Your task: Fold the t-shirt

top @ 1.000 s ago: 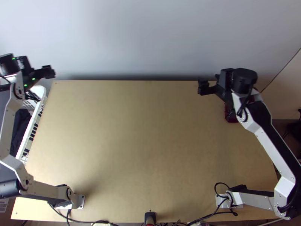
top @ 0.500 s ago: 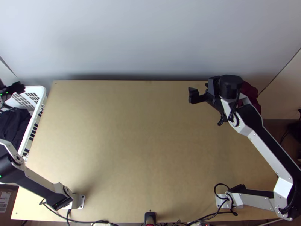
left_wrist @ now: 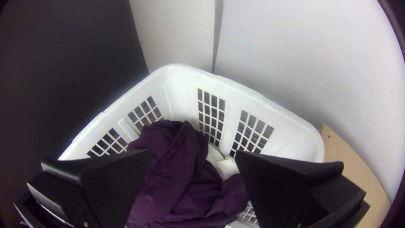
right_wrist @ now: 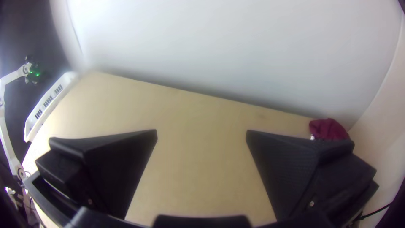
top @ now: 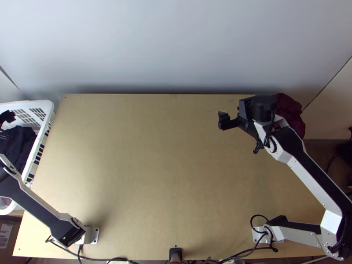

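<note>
Two fingers stand spread on both left gripper [left_wrist: 194,153] and right gripper [right_wrist: 201,131]; best pinch only the purple garment [left_wrist: 177,181], deeply, inside the left-hand laundry basket [left_wrist: 181,99].

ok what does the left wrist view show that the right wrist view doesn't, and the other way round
Left wrist view: the inside of the white basket, with purple cloth bunched in it, white cloth beside that, and the left gripper's fingers apart close up.

Right wrist view: the dark red cloth by the table's far right corner, the left arm farther off, and the right gripper's fingers apart over the table.

Both: the basket, part of the table and the pale wall.
</note>
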Controlling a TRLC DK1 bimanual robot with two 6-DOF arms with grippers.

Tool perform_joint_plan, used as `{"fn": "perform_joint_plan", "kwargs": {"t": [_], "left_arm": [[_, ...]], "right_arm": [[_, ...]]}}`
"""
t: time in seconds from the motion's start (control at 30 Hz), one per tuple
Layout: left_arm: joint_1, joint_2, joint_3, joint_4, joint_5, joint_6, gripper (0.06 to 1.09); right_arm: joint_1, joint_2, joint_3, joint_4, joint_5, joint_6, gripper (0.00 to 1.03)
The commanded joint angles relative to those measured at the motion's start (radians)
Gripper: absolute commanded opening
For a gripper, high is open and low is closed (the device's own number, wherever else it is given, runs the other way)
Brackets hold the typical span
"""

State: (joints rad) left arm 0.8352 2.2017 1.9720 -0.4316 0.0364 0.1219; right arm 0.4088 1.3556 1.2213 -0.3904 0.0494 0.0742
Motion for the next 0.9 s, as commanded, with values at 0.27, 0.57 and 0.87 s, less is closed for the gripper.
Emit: {"fn": "perform_joint_plan", "kwargs": {"t": [0.27,0.57,0.87], "left_arm": [[0.100,0.250,0.148,-0.006,-0.020,0.039,1.04],[0.100,0.323,0.179,-0.012,-0.020,0.053,1.04],[0.082,0.421,0.265,-0.010,-0.020,0.048,1.04]], "right_arm": [[0.001,-0.050,-0.052,-0.064,0.020,-0.008,0.98],[0.001,-0.049,-0.052,-0.070,0.023,-0.008,0.98],[0.001,-0.049,-0.042,-0.088,0.037,-0.021,0.98]]}}
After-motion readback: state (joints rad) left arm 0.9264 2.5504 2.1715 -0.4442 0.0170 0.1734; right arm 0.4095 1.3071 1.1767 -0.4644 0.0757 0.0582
